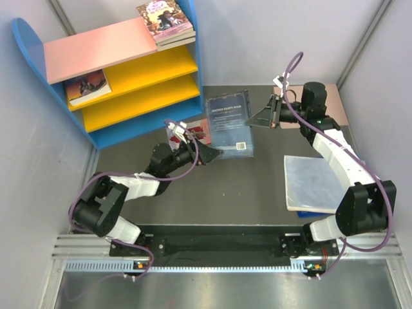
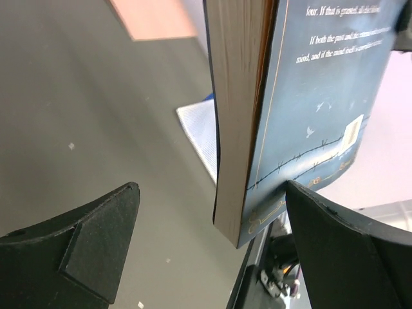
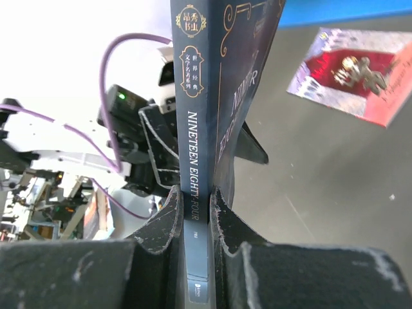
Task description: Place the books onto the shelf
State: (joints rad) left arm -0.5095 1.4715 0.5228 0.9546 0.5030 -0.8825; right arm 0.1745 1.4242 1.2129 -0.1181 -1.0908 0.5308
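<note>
So, L to R. Shelf (image 1: 29,38) sits far left at the back of the table (image 1: 251,187). On its pink top board (image 1: 96,48), at the R end, lies a pink-purple book (image 1: 164,19) w/ at least one more book under it. A brown book (image 1: 87,87) lies flat at the L end of the upper yellow board (image 1: 154,67). Lower yellow board shows no book.

Left gripper (image 1: 209,153) is mid-table, jaws spread wide and gripping nothing. In its wrist view the fingers (image 2: 96,244) stand either side of the navy book's near corner. One finger is right by the cover, but contact can't be told.

Red book (image 1: 199,129) lies flat on the table just behind the left gripper, partly hidden by it. It is next to the navy book's L edge.

Navy book (image 1: 230,119) is mid-table in front of the shelf's R end, barcode side toward the top cam. Can't tell if its low edge touches the table.

Right gripper (image 3: 196,203) is clamped narrow on the navy book's spine, one finger on each cover.

Pad (image 1: 315,183) lies flat on the table at R, under the right arm. Pink board (image 1: 339,109) lies flat in the far R corner, mostly hidden by that arm.
</note>
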